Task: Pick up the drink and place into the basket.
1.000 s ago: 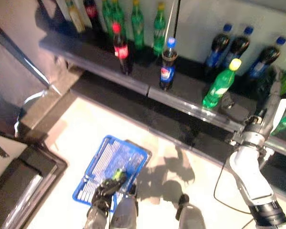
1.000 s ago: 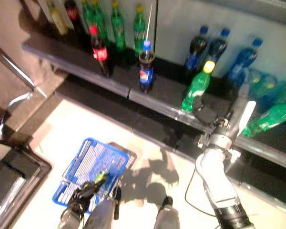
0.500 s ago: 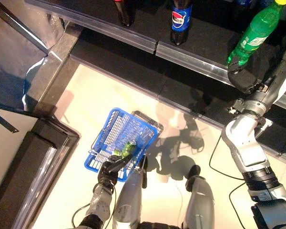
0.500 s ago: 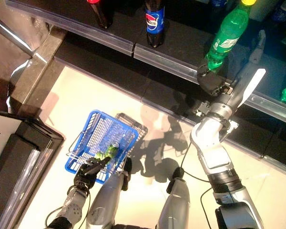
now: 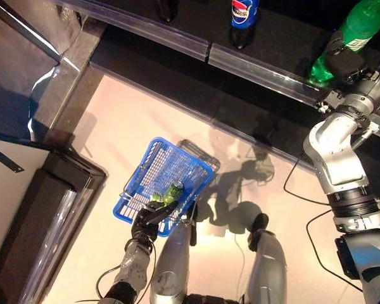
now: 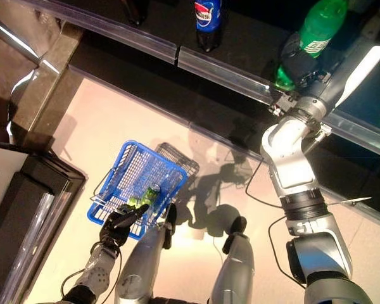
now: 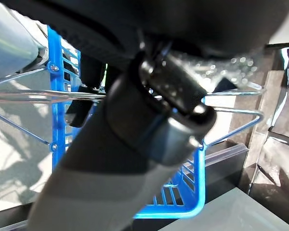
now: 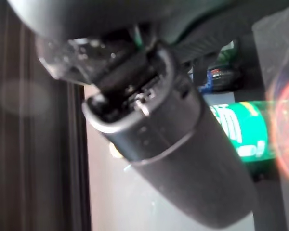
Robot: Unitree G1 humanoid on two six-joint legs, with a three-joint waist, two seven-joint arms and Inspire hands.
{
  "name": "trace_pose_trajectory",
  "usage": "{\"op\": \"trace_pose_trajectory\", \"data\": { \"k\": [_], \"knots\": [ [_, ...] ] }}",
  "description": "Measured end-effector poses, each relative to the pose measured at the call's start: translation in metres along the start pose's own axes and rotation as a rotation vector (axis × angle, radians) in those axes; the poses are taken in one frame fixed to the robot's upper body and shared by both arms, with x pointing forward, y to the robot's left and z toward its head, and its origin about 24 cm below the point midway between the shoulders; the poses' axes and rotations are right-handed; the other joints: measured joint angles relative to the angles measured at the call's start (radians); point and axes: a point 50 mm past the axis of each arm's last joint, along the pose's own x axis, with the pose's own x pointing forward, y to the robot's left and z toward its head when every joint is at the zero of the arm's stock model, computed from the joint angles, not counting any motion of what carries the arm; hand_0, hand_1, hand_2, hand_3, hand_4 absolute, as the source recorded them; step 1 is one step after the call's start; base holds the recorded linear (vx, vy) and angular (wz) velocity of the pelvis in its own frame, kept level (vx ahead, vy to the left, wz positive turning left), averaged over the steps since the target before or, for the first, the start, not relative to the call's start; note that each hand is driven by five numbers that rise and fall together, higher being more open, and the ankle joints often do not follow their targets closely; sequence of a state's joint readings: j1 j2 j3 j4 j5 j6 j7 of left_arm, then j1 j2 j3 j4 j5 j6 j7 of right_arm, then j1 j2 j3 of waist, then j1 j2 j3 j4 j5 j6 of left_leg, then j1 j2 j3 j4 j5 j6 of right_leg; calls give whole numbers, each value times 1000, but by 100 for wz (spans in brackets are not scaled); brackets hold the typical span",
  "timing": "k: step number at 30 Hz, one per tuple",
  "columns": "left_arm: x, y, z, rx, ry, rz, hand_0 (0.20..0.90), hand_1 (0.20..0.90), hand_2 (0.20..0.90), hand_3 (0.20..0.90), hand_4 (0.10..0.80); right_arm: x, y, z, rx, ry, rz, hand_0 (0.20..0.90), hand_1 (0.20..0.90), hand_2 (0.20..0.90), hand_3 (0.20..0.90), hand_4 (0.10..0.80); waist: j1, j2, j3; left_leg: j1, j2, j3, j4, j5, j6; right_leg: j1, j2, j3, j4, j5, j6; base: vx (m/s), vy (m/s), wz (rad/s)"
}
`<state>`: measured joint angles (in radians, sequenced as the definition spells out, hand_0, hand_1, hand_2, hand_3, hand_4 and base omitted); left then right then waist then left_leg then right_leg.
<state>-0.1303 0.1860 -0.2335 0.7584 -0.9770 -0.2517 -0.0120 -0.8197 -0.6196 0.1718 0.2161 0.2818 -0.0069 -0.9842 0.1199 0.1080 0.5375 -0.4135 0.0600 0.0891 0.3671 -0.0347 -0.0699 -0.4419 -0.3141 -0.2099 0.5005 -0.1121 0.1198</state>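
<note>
A green soda bottle (image 6: 318, 28) leans on the dark shelf (image 6: 237, 47) at the upper right. My right hand (image 6: 299, 63) is open at its lower body, and the bottle's base shows just below the hand. In the right wrist view the green bottle (image 8: 243, 137) lies close behind the thumb (image 8: 173, 159). A blue wire basket (image 5: 153, 166) rests on the pale floor with a green can (image 5: 173, 190) inside. At the basket's near rim my left hand (image 5: 147, 223) is shut on the basket's wire handle (image 7: 233, 91).
A dark cola bottle with a blue label (image 5: 243, 14) and another dark bottle (image 5: 166, 7) stand further left on the shelf. A metal rail (image 5: 177, 39) edges the shelf above a black plinth. A dark cabinet (image 5: 31, 209) borders the floor on the left.
The camera has tipped further down. My right hand has gone from the green bottle's foot up onto its lower body and is still open. The left hand and basket are as before.
</note>
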Motion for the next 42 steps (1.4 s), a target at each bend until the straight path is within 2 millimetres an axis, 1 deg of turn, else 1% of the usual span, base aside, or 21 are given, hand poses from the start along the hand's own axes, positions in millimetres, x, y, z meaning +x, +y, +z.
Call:
{"op": "trace_pose_trajectory", "data": {
  "k": [1, 4, 7, 10, 14, 20, 21, 22, 23, 32, 42],
  "knots": [
    [1, -3, 0, 1, 2, -12, 300, 300, 300, 200, 100, 5, 1, 1, 11, 17, -10, 900, 900, 900, 900, 800, 6, 7, 0, -8, -1, -1, 0, 0, 0, -5, 0, -1, 1, 2, 1, 0, 0, 0],
    [3, -8, 4, 1, -5, -32, 300, 300, 300, 200, 100, 12, 5, 2, 41, 59, -12, 900, 900, 900, 900, 800, 21, 10, 0, -30, -1, -2, 2, 0, 1, -26, 1, -1, 1, 6, 0, 0, 0, 0],
    [5, -11, 6, 3, -8, -44, 300, 300, 300, 200, 100, 15, 4, -8, 37, 119, -19, 900, 900, 900, 900, 800, 40, 10, 0, -43, -2, -3, 4, -1, 3, -35, 1, -2, -3, 10, 0, -2, 0, 1],
    [5, -11, 7, -4, -9, -43, 300, 300, 300, 200, 100, 17, 5, -11, 57, 146, -17, 900, 900, 900, 900, 800, 42, 10, 0, -52, -2, -5, 5, -2, 4, -37, 2, -3, -15, 16, 3, -1, 1, 1],
    [6, -11, 10, -12, -12, -44, 300, 300, 300, 200, 100, 25, 7, -14, 89, 196, -17, 900, 900, 900, 900, 800, 42, 10, 0, -66, -3, -4, 17, -5, 9, -43, 2, -3, -20, 22, 3, 0, 0, 0],
    [6, -11, 12, -28, -18, -42, 300, 300, 300, 200, 100, 34, 10, -14, 123, 234, -13, 900, 900, 900, 900, 800, 42, 10, 0, -86, 0, -5, 27, -5, 10, -53, 8, -3, -34, 35, 7, 0, 0, 0],
    [6, -11, 13, -28, -20, -44, 300, 300, 300, 200, 100, 35, 10, -15, 126, 243, -17, 775, 775, 775, 755, 655, 42, 10, 0, -90, 0, -7, 31, -6, 11, -55, 8, -4, -33, 36, 7, 6, -15, 3],
    [7, -12, 14, -29, -24, -49, 300, 300, 300, 200, 100, 39, 10, -15, 132, 257, -30, 484, 484, 484, 414, 314, 43, 10, 0, -100, 0, -9, 35, -7, 12, -60, 8, -4, -34, 38, 7, 8, -13, 3],
    [7, -12, 14, -29, -24, -51, 300, 300, 300, 200, 100, 40, 9, -16, 129, 263, -36, 300, 300, 300, 200, 100, 45, 10, 0, -101, -1, -9, 36, -7, 12, -61, 8, -4, -35, 39, 8, 0, 0, 0],
    [7, -14, 18, -26, -17, -67, 300, 300, 300, 200, 100, 55, -3, -18, 102, 270, -87, 300, 300, 300, 200, 100, 64, 9, 0, -114, -1, -11, 43, -8, 15, -68, 8, -5, -36, 41, 8, 0, 0, 0],
    [7, -14, 21, -39, -19, -79, 300, 300, 300, 200, 100, 55, -3, -19, 110, 279, -84, 300, 300, 300, 200, 100, 67, 8, 1, -127, -3, -12, 60, -12, 20, -72, 7, -4, -37, 48, 10, -8, 0, 0]
  ]
}}
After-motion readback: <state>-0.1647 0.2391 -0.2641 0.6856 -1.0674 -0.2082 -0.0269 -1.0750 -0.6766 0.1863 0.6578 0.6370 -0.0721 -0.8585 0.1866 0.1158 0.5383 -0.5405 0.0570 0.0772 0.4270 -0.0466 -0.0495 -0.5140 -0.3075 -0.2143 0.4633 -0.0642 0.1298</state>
